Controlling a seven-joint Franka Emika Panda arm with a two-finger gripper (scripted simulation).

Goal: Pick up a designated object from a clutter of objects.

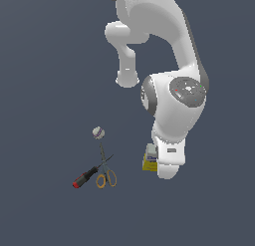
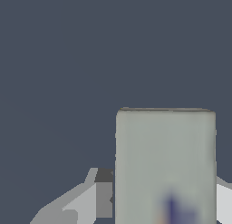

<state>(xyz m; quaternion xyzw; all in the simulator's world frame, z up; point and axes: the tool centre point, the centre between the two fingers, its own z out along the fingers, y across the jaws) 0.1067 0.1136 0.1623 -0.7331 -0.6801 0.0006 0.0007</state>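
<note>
The designated object, a carton (image 1: 149, 158) with a white-grey top and a yellow lower part, stands on the floor right of the other clutter in the exterior view. The arm's white hand (image 1: 170, 159) sits directly against it and covers its right side. Up close in the wrist view, the carton's grey face (image 2: 165, 159) with blurred blue lettering fills the space between the fingers. My gripper (image 2: 164, 184) is shut on it: one finger (image 2: 103, 196) presses one side and the other finger (image 2: 224, 196) the opposite side.
On the exterior view's left lie a small white ball (image 1: 98, 133), orange-handled scissors (image 1: 106, 174) and a red-and-black screwdriver (image 1: 85, 177), close together and well apart from the carton. The floor is plain dark grey.
</note>
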